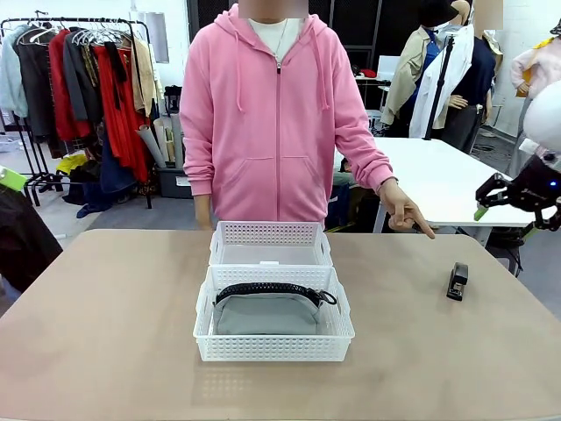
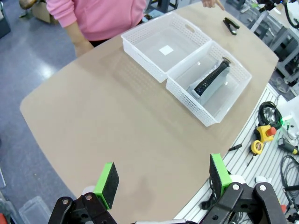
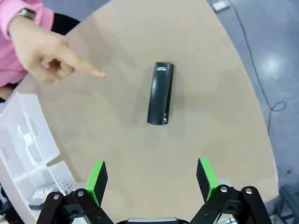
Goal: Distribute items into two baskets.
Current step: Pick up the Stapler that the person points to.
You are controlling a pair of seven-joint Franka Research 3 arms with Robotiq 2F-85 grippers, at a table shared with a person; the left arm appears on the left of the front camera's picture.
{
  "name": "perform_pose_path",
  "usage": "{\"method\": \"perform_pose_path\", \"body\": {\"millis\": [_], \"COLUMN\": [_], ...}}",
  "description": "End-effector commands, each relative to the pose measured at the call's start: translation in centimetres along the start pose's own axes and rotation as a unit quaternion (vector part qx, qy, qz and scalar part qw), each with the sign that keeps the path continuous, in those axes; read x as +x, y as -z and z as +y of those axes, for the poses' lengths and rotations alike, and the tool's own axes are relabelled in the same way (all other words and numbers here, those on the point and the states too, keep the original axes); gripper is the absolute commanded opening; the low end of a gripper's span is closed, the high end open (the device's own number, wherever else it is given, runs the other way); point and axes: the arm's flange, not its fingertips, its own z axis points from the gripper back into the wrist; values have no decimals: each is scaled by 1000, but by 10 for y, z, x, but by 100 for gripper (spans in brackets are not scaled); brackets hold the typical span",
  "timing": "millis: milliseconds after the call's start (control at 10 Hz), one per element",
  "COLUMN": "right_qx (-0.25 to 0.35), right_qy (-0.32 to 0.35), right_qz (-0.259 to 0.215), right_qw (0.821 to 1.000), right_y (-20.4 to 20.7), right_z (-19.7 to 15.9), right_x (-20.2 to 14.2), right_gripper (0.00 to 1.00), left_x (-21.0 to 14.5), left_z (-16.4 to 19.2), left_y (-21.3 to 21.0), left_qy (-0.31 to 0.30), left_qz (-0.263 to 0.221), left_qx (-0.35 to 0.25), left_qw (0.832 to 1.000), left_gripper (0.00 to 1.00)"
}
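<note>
**A:** Two green pads on the right gripper point(image 3: 152, 176) stand wide apart with nothing between them. The stapler point(image 3: 160, 93) lies flat on the table point(image 3: 219, 116), straight ahead of that gap.

**B:** Lined up for a pick, I'd say. Its long side runs along the fingers, so they would close across the narrow width. And the left gripper point(image 2: 163, 179)?

**A:** Spread just as wide and empty, hovering over bare tabletop well apart from the baskets. Probably parked out of the way.

**B:** And the person's hand point(image 3: 44, 53)?

**A:** The index finger is stretched toward the stapler, its tip near but not touching. I read it as a cue for which item goes next.

**B:** Where's the pouch point(image 1: 267, 314)?

**A:** In the nearer basket point(image 1: 272, 349), taking up only the middle, with the zipper on the far side. The farther basket point(image 1: 270, 233) touches the nearer one and holds only a small white label point(image 2: 166, 50), so the stapler likely belongs there.
</note>
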Motion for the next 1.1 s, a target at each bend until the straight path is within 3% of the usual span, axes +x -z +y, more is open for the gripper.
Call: {"method": "perform_pose_path", "body": {"millis": [0,300,700,1000], "right_qx": [-20,-31,-48,-30], "right_qy": [61,106,108,100], "right_qz": [24,35,33,45], "right_qw": [998,993,992,994], "right_y": [8,35,55,55], "right_z": [10,13,12,4], "right_x": [15,21,21,17], "right_gripper": [100,100,100,100], "left_x": [0,0,0,0], "left_z": [1,1,1,1], "left_y": [1,1,1,1], "left_qy": [6,6,6,6], "left_qz": [-9,-9,-9,-9], "left_qx": [-10,-10,-10,-10], "left_qw": [1000,1000,1000,1000], "left_gripper": [100,100,100,100]}}
